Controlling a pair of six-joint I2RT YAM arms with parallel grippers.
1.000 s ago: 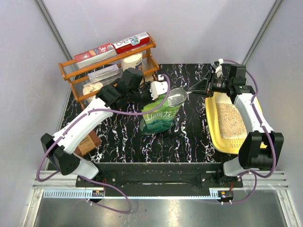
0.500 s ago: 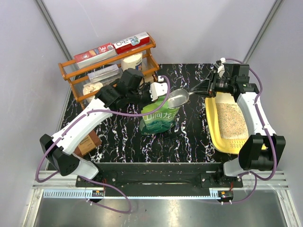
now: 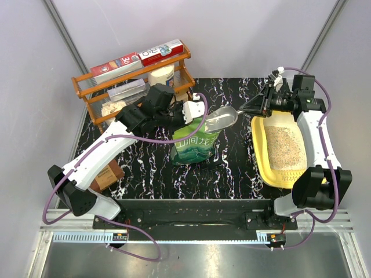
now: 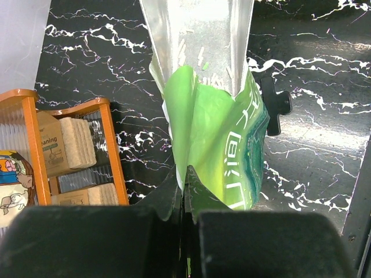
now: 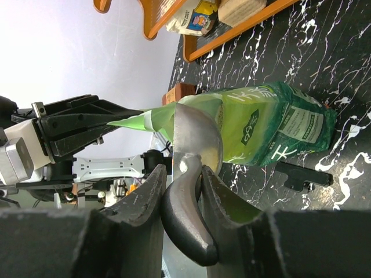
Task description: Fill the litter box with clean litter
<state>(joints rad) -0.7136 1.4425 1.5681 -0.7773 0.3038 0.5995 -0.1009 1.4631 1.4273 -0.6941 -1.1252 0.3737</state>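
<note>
The green pouch (image 3: 194, 142) of clean litter stands mid-table. My left gripper (image 3: 186, 112) is shut on its top edge, as the left wrist view shows at the gripper (image 4: 186, 185) and the pouch (image 4: 226, 150). My right gripper (image 3: 262, 105) is shut on the handle of the grey scoop (image 3: 223, 120), whose bowl is at the pouch mouth. The right wrist view shows the gripper (image 5: 182, 171), the scoop (image 5: 197, 139) and the pouch (image 5: 266, 127). The yellow litter box (image 3: 259, 152) lies at the right with a patch of beige litter (image 3: 285, 145) in it.
An orange wire rack (image 3: 133, 87) with boxes and packets stands at the back left, also in the left wrist view (image 4: 110, 145). A brown box (image 3: 107, 174) sits by the left arm. A small black T-shaped piece (image 4: 273, 107) lies on the black marble table (image 3: 151, 168) beside the pouch.
My right gripper has drawn back to the right with the scoop, so its bowl has shifted a little from the pouch mouth toward the litter box. The left gripper and pouch have stayed put.
</note>
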